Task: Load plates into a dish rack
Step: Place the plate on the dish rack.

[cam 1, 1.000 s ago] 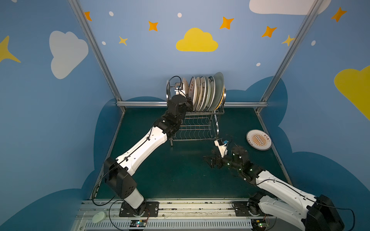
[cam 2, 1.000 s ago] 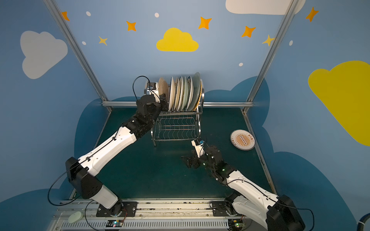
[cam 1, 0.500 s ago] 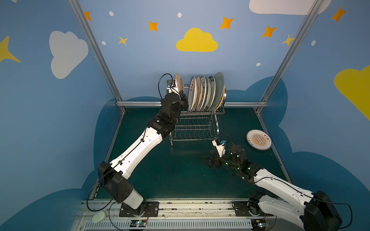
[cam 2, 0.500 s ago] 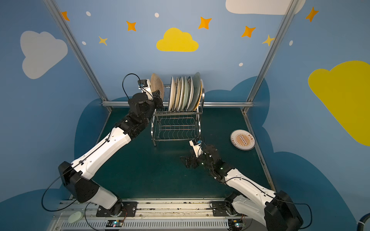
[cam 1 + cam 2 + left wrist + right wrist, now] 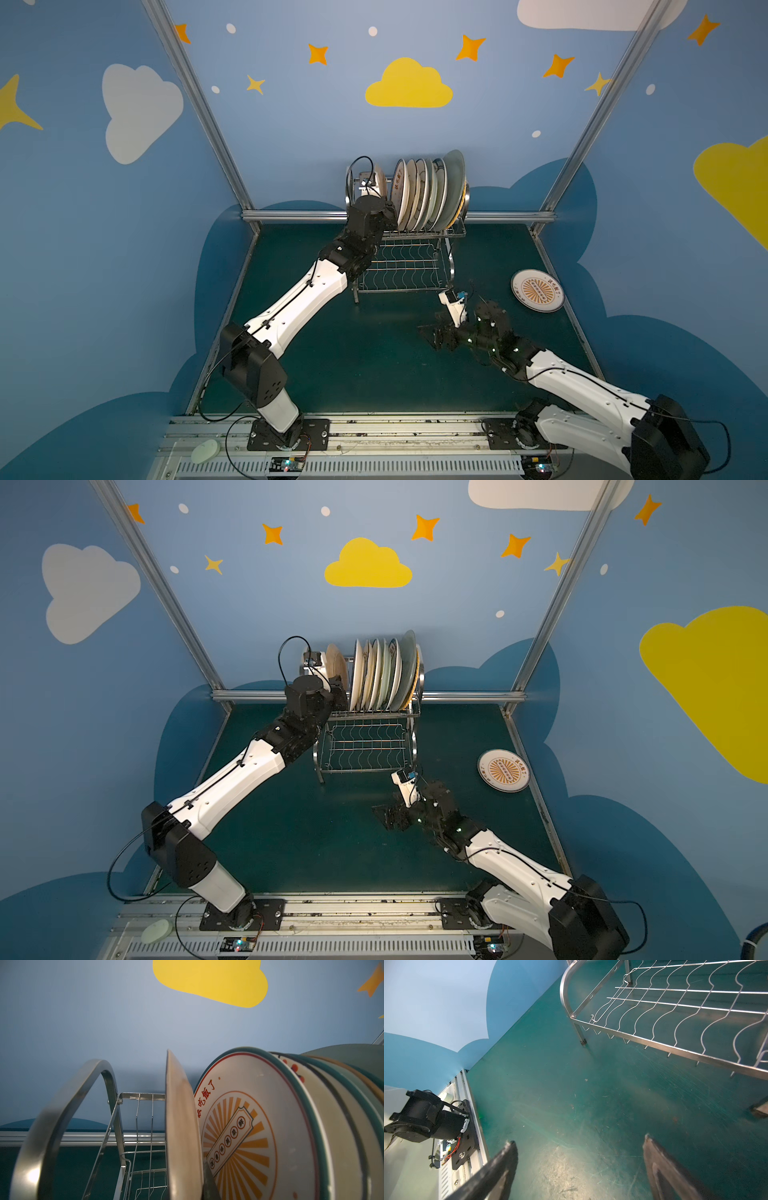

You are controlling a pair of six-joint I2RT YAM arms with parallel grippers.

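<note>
Several plates [image 5: 424,195] stand on edge in the upper tier of the dish rack [image 5: 401,266], crowded toward its right end. Noted: left gripper [image 5: 340,684] clenched on the near rim of a tan plate [image 5: 336,667], held upright over the rack's left end.

Both top views give only that plate's edge and the arm. The left wrist view adds that the tan plate [image 5: 180,1126] sits between the arched side frame [image 5: 62,1105] and the racked sunburst plate [image 5: 249,1126], with a gap to each. One finger [image 5: 209,1182] shows on the face turned toward the row. Whether its bottom edge has reached the slot wires I cannot tell, as it is cut off.

The right gripper [image 5: 579,1139] is spread wide, holding nothing, low over the green mat [image 5: 571,1084] just in front of the rack's lower tier. Only its wrist view shows the gap between the fingers.

A second sunburst plate [image 5: 537,290] lies flat on the mat, right of the rack and well apart from both grippers.

Against half a second ago, the tan plate has come down and rightward, nearer the row. The right arm and the flat plate are unchanged.
</note>
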